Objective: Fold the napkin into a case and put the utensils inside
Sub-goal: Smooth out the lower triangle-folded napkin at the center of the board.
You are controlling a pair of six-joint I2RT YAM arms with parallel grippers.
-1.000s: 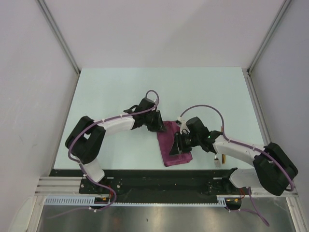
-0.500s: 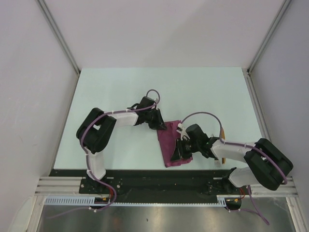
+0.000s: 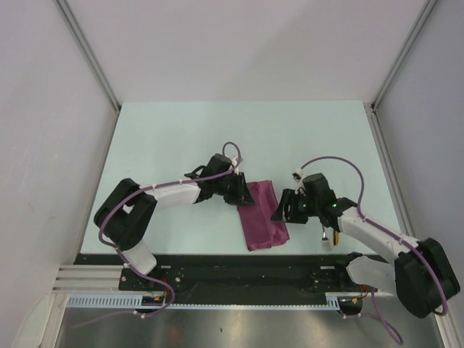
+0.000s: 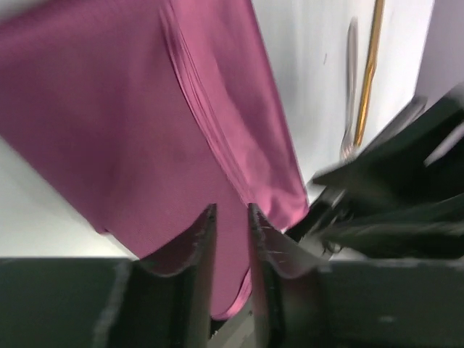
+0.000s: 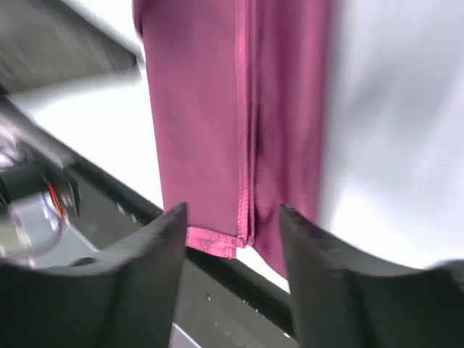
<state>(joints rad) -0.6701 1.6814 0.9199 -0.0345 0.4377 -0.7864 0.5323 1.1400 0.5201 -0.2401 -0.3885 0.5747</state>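
Observation:
The napkin [image 3: 262, 221] lies folded into a narrow plum-magenta case near the table's front edge, its seam running lengthwise [image 5: 210, 109]. My left gripper [image 3: 243, 194] hovers at its far left end. Its jaws stand a narrow gap apart [image 4: 232, 210] with cloth [image 4: 145, 123] showing beyond them. My right gripper [image 3: 283, 209] sits at the case's right edge, wide open [image 5: 232, 210] about midway along it, holding nothing. The utensils, a silver piece [image 4: 352, 80] and a golden one [image 4: 371, 72], lie side by side on the table right of the cloth. In the top view my right forearm covers most of them.
The black front rail [image 3: 239, 264] runs just below the case's near end and shows under my right jaws [image 5: 217, 297]. Pale table [image 3: 181, 138] stretches behind and to the left. White walls enclose the table on three sides.
My right gripper has left the napkin's near part, moved back and right, and opened wider. My left gripper closed a little, then reopened, staying at the far end.

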